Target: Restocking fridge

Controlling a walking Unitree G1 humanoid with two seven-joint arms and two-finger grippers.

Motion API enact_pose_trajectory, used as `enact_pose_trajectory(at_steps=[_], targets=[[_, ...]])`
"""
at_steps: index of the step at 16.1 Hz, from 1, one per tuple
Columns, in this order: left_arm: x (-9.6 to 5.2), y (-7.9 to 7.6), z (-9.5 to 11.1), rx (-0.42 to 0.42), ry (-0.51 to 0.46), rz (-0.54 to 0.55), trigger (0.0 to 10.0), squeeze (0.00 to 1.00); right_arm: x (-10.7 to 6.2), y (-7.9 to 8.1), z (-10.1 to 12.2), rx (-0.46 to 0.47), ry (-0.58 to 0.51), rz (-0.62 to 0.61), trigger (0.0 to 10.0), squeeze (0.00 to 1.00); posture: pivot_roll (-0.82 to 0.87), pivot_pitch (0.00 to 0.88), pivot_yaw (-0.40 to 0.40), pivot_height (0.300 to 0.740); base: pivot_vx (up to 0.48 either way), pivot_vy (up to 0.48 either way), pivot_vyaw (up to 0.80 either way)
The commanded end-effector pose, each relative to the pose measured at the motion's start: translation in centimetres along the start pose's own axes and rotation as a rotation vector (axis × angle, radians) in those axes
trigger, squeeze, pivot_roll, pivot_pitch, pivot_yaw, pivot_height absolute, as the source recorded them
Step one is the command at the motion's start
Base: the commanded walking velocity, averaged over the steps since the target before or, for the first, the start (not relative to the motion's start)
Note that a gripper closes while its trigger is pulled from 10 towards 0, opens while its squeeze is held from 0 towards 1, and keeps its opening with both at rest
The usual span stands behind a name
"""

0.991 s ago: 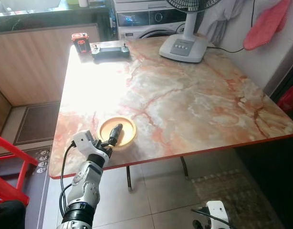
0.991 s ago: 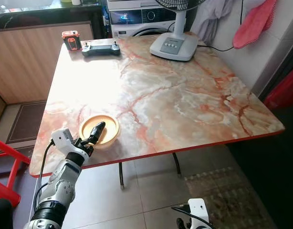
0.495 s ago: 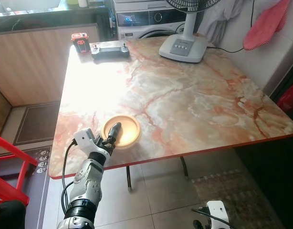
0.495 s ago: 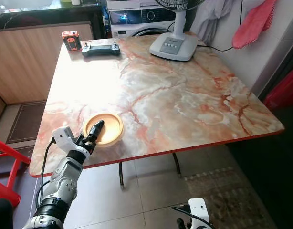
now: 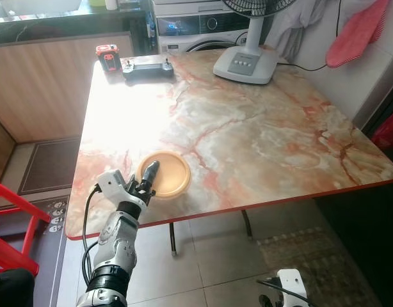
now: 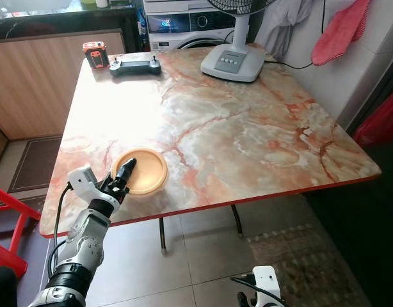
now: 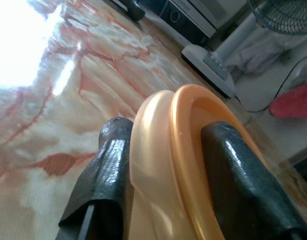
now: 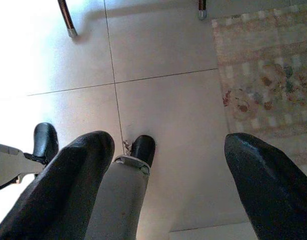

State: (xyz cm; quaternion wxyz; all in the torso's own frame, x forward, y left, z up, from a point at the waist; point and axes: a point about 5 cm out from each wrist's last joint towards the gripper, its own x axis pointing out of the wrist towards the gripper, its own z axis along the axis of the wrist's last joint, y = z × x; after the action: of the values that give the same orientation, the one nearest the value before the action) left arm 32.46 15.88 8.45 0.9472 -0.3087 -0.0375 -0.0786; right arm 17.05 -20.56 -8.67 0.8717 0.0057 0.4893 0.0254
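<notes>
Your orange bowl (image 5: 164, 174) is held just above the marble worktop (image 5: 248, 128) close to its near edge, and the left end effector (image 5: 150, 173) is clamped on the bowl's rim: the left wrist view shows one black finger (image 7: 101, 185) outside the wall and the other inside the hollow. Beyond the fingertips the worktop runs bare and wide toward a black controller (image 5: 147, 67) and a small red device (image 5: 107, 56) at the far edge, with a fan base (image 5: 246, 64) well off to the far right. Just behind the end effector the worktop ends in its red edge, with tiled floor (image 5: 184, 262) below. The bowl's inside is plain to see. Your right end effector (image 8: 168, 185) hangs low over the floor tiles beside a patterned rug (image 8: 268, 75), fingers spread apart.
</notes>
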Motion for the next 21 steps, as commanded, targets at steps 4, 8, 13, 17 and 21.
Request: enact_pose_trajectory(at_steps=[4,8,13,17,21], targets=[[0.2,-0.2,1.6,-0.06,-0.085,0.003,0.0,0.0,0.0,-0.1,0.0,0.017,0.0,-0.006,10.0,0.0,0.04,0.035,-0.029,0.74,0.0,0.0,0.0],[0.2,-1.3,3.0,-0.094,-0.142,-0.046,0.0,0.0,0.0,0.0,-0.1,0.023,-0.003,-0.005,10.0,0.0,0.04,0.037,-0.023,0.74,0.0,0.0,0.0],[-0.6,-2.2,3.9,-0.046,-0.167,-0.03,10.0,0.0,0.0,0.0,-0.4,0.062,-0.009,-0.025,10.0,0.0,0.03,0.009,-0.002,0.74,0.0,0.0,0.0],[-2.2,-2.4,6.9,0.091,-0.263,0.062,10.0,0.0,-0.1,0.2,-0.7,0.096,-0.02,-0.035,10.0,0.0,0.03,0.0,0.013,0.74,0.0,0.0,0.0],[-2.0,-2.2,8.0,0.137,-0.288,0.115,10.0,0.0,0.0,0.3,-0.8,0.108,-0.022,-0.042,10.0,0.0,0.03,0.0,0.019,0.74,0.0,0.064,0.0]])
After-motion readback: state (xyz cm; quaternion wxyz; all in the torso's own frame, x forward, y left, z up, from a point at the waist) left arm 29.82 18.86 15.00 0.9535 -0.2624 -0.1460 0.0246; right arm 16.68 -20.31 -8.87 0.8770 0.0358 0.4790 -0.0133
